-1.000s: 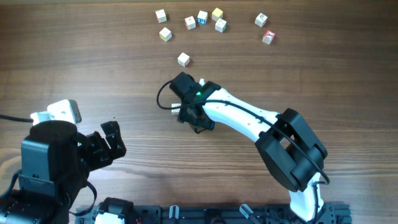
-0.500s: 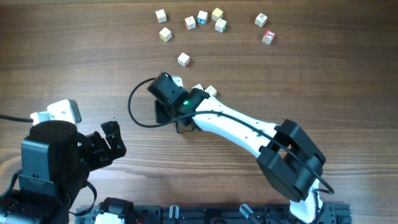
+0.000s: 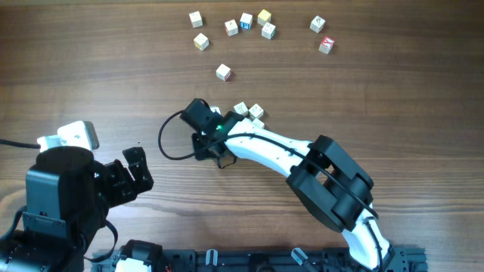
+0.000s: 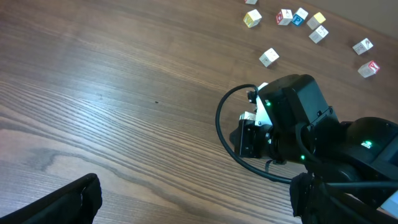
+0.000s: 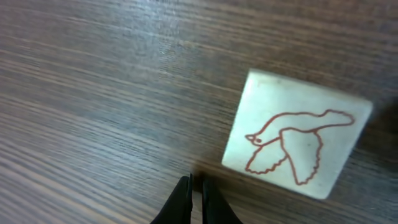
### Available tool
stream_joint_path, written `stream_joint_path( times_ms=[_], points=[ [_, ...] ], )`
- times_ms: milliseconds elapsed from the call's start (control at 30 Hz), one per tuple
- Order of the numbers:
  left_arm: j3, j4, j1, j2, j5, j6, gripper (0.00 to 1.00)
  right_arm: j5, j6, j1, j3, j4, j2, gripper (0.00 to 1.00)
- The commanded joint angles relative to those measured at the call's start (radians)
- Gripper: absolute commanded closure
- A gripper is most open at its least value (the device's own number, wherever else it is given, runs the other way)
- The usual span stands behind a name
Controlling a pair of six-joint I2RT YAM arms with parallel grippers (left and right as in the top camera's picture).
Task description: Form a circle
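On my right wrist feed, the right gripper [image 5: 196,198] has its two dark fingertips pressed together at the bottom edge, with nothing caught between them. Only bare wood grain lies around the tips. Up and to the right of them, close but not touching, lies a pale cube [image 5: 295,144] with a red bird outline drawn on its top face.

From overhead I see that arm reaching from the lower right into the middle of the table [image 3: 91,68]. Its black head sits just left of three loose cubes [image 3: 240,109], which lie close together at the upper edge of the white link. I cannot tell from above where the bird cube is. A single cube [image 3: 223,72] lies above those three, apart from them.

A loose group is at the top centre of the overhead frame, well apart from both arms. It is a small cluster of pale cubes, one of them blue-faced. Two stray cubes [image 3: 196,19] lie to its left and another pair [image 3: 318,25] to its right.

My left gripper [image 3: 132,175] sits at the lower left, jaws spread wide and holding nothing.
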Motion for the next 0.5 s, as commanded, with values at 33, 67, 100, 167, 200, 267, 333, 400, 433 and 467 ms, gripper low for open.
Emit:
stream_joint_path(
  times_ms=[33,67,100,167,200,267,333,400,433,467],
  points=[
    [-0.001,0.002,0.006,-0.001,-0.013,-0.006,0.00,0.083,0.009,-0.016,0.014,-0.008,0.010,0.92],
    [-0.001,0.002,0.007,-0.001,-0.013,-0.006,0.00,0.083,0.009,-0.022,0.014,-0.004,0.010,0.92],
    [-0.001,0.002,0.007,-0.001,-0.013,-0.006,0.00,0.083,0.009,-0.031,0.014,0.000,0.010,0.93],
    [-0.001,0.002,0.007,-0.001,-0.013,-0.006,0.00,0.087,0.012,-0.044,0.014,0.008,0.010,0.95],
    [-0.001,0.002,0.007,-0.001,-0.013,-0.006,0.00,0.092,0.016,-0.050,0.014,0.013,0.010,0.95],
    [-0.001,0.002,0.007,-0.001,-0.013,-0.006,0.00,0.098,0.016,-0.061,0.014,0.031,0.010,0.95],
    [-0.001,0.002,0.006,-0.001,-0.013,-0.006,0.00,0.098,0.015,-0.064,0.014,0.050,0.010,0.95],
    [-0.001,0.002,0.007,-0.001,-0.013,-0.006,0.00,0.101,0.015,-0.064,0.014,0.055,0.010,0.95],
    [-0.001,0.002,0.006,-0.001,-0.013,-0.006,0.00,0.100,0.015,-0.064,0.014,0.055,0.010,0.95],
    [-0.001,0.002,0.007,-0.001,-0.013,-0.006,0.00,0.087,0.015,-0.064,0.014,0.055,0.010,0.95]
  ],
)
